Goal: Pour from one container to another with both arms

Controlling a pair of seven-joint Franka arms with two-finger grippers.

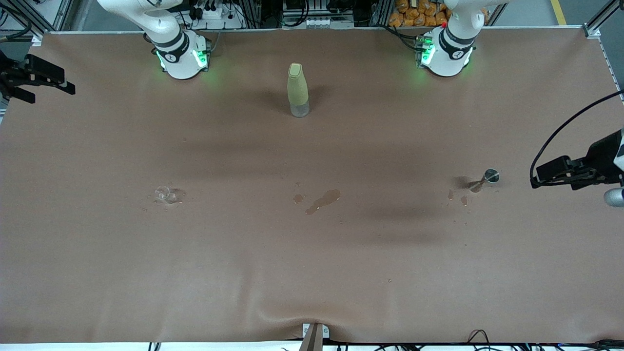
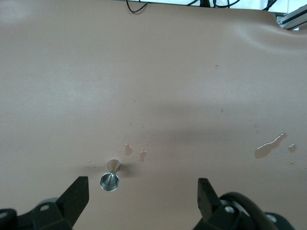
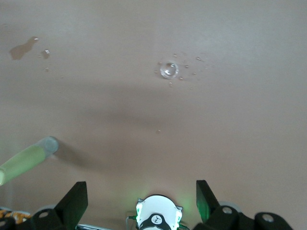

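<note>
Moving with my left gripper (image 2: 143, 196) and right gripper (image 3: 141, 199) both wide, empty, at opposite tabletop ends; green bottle (image 1: 297, 89) upright mid-tabletop near bases, small glass (image 1: 165, 194) and metal jigger (image 1: 487, 177) apart.

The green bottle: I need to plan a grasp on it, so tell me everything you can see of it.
The green bottle stands upright on the brown table cover, between the two arm bases and nearer to the front camera than they are. Its body is pale yellow-green and tapers toward a flat-topped cap of the same colour; the base section looks clear or greyish. It looks like plastic or glass, but I cannot tell which. Nothing touches it but the cover. The spilled puddle lies nearer the camera, apart from it.
</note>
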